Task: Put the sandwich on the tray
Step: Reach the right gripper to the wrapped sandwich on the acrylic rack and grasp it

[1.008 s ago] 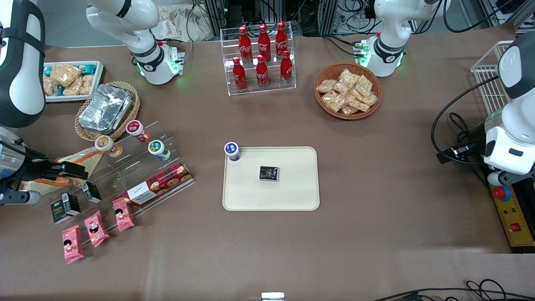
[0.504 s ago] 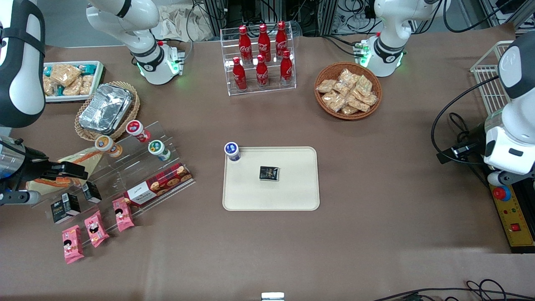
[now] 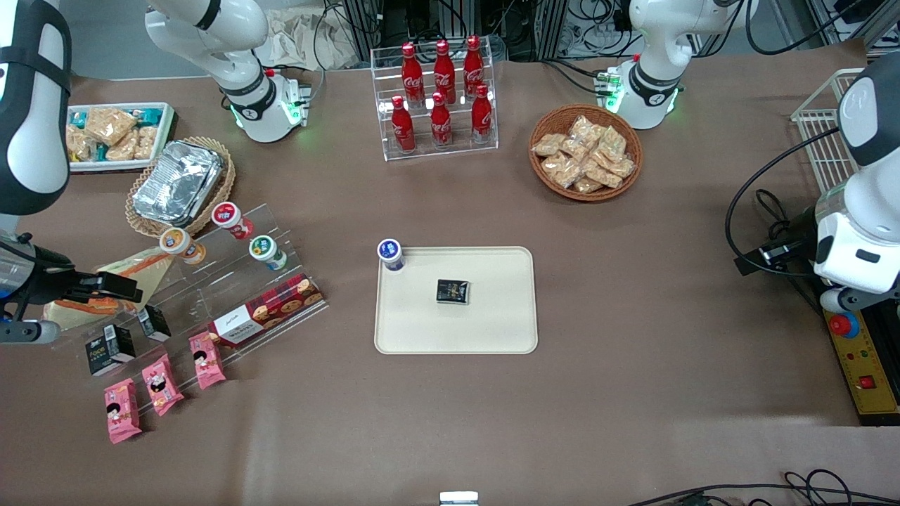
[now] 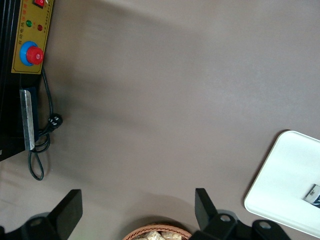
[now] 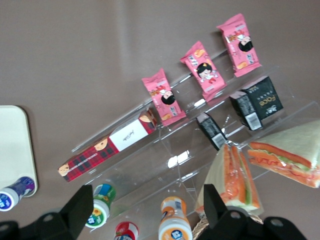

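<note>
A robotics lab dressed up as a snack counter: white arms bolted to a brown-covered table [image 3: 633,393], cables and aluminium framing along its edge, an emergency-stop box [image 3: 859,355] at the parked arm's end. Shop goods sit staged on it: cola bottles [image 3: 439,95] in an acrylic rack, clear tiered shelves [image 3: 211,295] of snacks.

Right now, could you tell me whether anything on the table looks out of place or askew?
Mostly tidy, but the blue-capped cup straddles the tray at its corner instead of sitting fully on it. The sandwich lies on the acrylic stand, under the open hand.
</note>
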Tool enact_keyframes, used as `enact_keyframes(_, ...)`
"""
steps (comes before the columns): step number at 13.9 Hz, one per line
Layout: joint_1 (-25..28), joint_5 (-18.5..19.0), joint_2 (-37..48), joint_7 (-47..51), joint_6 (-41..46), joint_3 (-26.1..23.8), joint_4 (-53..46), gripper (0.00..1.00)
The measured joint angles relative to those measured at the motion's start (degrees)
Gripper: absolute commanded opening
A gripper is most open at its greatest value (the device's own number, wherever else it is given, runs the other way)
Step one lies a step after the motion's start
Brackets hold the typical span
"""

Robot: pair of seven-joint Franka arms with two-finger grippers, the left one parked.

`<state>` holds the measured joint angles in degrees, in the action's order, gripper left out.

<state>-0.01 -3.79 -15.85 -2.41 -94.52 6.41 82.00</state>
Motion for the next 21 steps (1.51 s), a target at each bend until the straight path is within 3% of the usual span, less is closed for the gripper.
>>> enact_keyframes(7, -1.25, 0.01, 0.17, 5.19, -0.06, 8.00, -0.12, 0.98)
enact_keyframes(11, -2.80, -0.36, -0.28, 16.48, -1.94, 12.08, 0.06, 0.98)
enact_keyframes(13, -6.22, -3.78, -1.63, 19.01, -3.65, 12.24, 0.53, 0.98)
enact_keyframes(16, -13.11, -12.69, -6.08, 19.14, -5.74, 12.41, 1.11, 0.98)
enact_keyframes(21, -16.07, -16.50, -11.14, 20.12, -6.09, 12.37, 1.90, 0.98)
